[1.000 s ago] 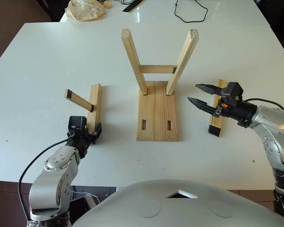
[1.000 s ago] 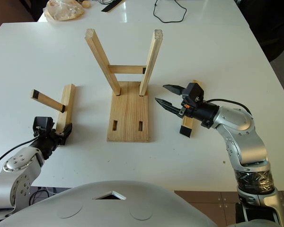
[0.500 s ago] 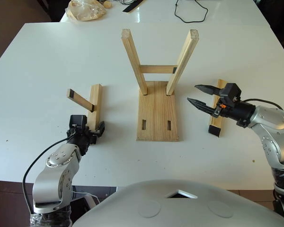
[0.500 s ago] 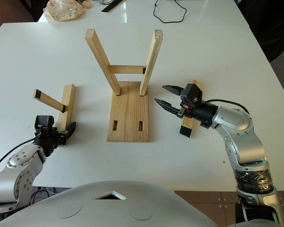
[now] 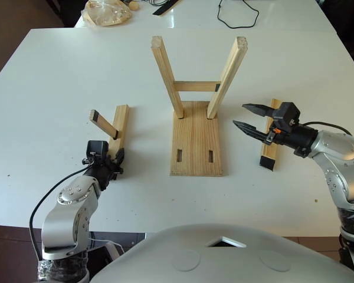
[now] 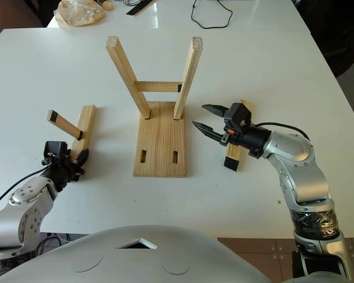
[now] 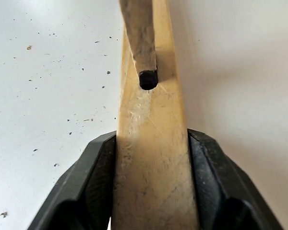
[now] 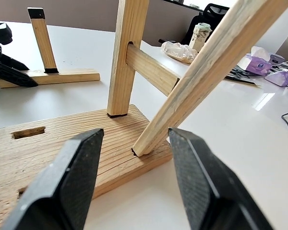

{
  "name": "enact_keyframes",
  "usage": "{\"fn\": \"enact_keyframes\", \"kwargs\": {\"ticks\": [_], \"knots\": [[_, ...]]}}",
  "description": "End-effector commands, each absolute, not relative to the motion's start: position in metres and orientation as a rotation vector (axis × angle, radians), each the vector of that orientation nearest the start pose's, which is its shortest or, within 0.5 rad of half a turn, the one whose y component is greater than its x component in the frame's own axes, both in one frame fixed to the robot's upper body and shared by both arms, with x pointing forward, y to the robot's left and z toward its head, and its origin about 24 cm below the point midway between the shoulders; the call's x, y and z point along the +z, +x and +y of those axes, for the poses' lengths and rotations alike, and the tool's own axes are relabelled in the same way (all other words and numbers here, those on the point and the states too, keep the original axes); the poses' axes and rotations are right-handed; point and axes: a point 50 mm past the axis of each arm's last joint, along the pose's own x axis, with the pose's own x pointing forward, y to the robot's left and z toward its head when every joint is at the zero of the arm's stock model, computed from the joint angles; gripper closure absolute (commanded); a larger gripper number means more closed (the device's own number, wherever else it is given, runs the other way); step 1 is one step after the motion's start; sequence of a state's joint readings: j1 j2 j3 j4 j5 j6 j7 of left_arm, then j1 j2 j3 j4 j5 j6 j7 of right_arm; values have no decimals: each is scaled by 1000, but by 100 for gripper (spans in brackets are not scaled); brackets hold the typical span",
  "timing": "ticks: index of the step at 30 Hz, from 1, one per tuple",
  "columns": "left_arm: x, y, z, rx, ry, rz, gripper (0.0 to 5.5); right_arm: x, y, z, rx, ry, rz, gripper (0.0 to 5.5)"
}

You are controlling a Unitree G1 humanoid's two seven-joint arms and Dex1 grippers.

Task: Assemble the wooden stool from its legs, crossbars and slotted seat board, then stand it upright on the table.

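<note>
Your left hand [image 5: 111, 164] clamped on the near end of the loose leg [image 5: 120, 124] on the surface [image 5: 59, 76], your right hand [image 5: 239, 115] spread open, hovering beside the seat board [image 5: 195, 141]

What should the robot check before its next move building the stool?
1. Left pincer gripping the crossbar leg: ok.
2. Right pincer open and free: ok.
3. Near slots in the seat board empty: ok.
4. Standing legs pushed fully home: cannot tell.
5. Last leg picked up: not ok, it lies loose.
</note>
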State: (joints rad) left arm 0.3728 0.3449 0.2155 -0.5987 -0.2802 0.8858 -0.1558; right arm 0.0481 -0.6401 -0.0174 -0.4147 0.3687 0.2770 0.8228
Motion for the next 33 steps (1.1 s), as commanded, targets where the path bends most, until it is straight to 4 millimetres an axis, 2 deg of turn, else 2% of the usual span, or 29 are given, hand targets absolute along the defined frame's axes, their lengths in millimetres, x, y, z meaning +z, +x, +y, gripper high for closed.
{"fn": "enact_keyframes", "kwargs": {"ticks": [1,5,8,12,14,16,17,18,21,23,24,28,33], "knots": [[40,168,236,11,-7,690,349,119,221,-189,948,-316,63,302],[72,204,246,61,-79,509,349,123,227,-196,935,-341,66,302],[128,233,267,90,-92,203,349,139,231,-202,941,-315,25,302],[201,252,276,-45,8,-123,349,159,226,-195,1038,-239,-37,302],[234,250,266,-245,-47,-276,349,171,219,-182,1143,-147,-64,302],[262,229,232,-628,-74,-385,349,187,211,-170,1255,-59,-105,302],[268,216,215,-800,-80,-399,349,194,208,-167,1292,-28,-123,302],[272,200,197,-974,-85,-416,349,205,207,-163,1327,23,-157,302],[270,174,164,-1293,-163,-365,349,243,213,-159,1382,224,-270,302],[262,172,155,-1372,-211,-307,349,260,218,-159,1399,294,-303,302],[257,173,154,-1384,-225,-276,349,264,221,-157,1408,299,-301,283],[230,179,160,-1427,-308,-136,349,262,231,-146,1480,238,-224,232],[216,182,152,-1478,-275,-78,349,250,234,-138,1594,122,-93,232]]}}
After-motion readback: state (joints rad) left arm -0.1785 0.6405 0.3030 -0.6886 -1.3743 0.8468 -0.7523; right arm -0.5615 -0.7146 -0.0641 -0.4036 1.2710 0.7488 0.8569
